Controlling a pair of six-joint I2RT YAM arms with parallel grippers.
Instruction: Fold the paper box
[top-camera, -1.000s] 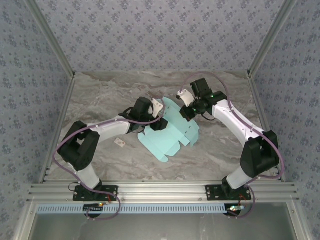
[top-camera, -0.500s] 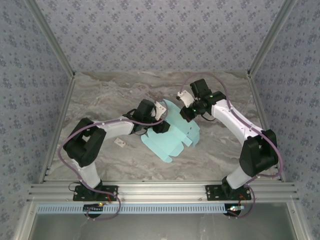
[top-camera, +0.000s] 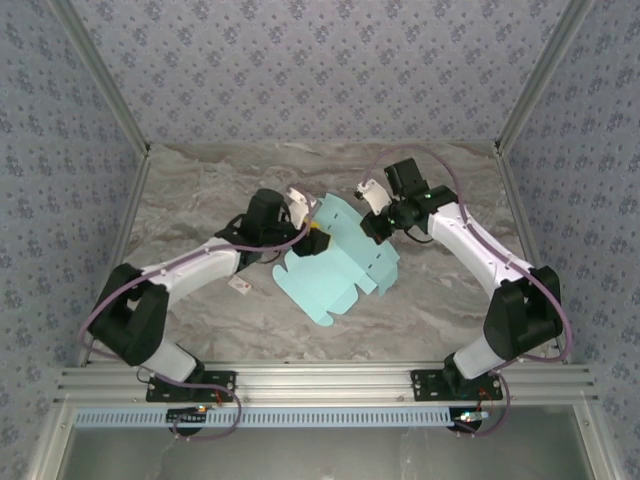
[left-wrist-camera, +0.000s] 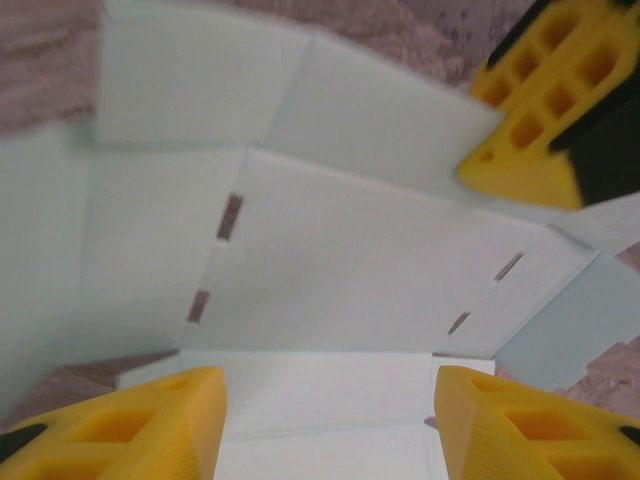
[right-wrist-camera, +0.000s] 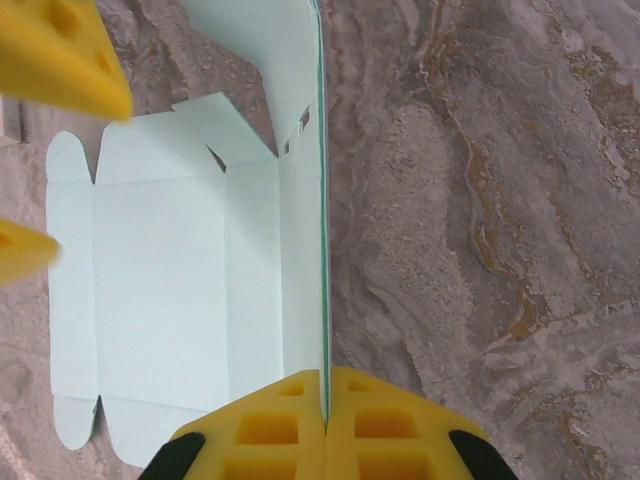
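The paper box (top-camera: 335, 270) lay unfolded at the middle of the table (top-camera: 200, 190), its right edge lifted and pinched by the right gripper (right-wrist-camera: 325, 425). The left gripper (left-wrist-camera: 328, 400) hovered spread above it. With nothing pinning the sheet, a pull might have dragged it or creased it off the fold line.

Pale turquoise paper box (top-camera: 335, 275), yellow fingers (right-wrist-camera: 262, 428), grey-brown marbled table (top-camera: 200, 190).
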